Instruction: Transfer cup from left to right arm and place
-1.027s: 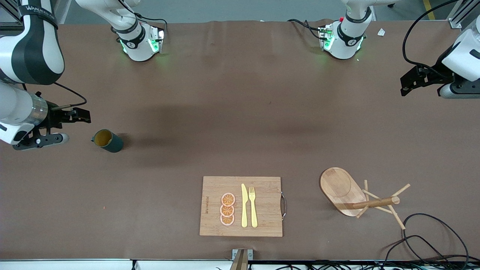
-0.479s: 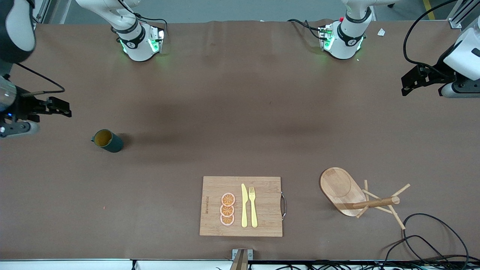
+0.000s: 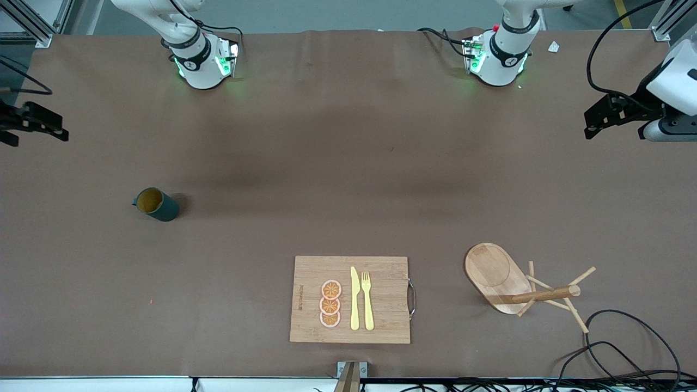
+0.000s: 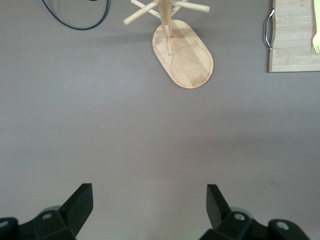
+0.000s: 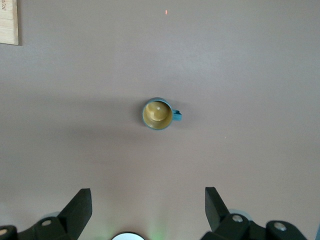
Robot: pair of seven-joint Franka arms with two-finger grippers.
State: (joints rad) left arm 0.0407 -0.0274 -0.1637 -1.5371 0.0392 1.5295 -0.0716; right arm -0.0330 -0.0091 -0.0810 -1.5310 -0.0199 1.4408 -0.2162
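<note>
Front view: we see right gripper (image 3: 34, 124) released, over the tabletop's (image 3: 337, 179) right-arm end | cup (image 3: 156, 204), dark teal-green with yellow-orange inside, upright on tabletop, toward that end | left gripper (image 3: 604, 115) released, waiting over left-arm end.

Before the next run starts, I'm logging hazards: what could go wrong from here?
The cup stands alone, upright, at the right arm's end of the table. Both tools are open and away from it, the right tool high above, the left tool over bare table. A careless descent might tip it.
</note>
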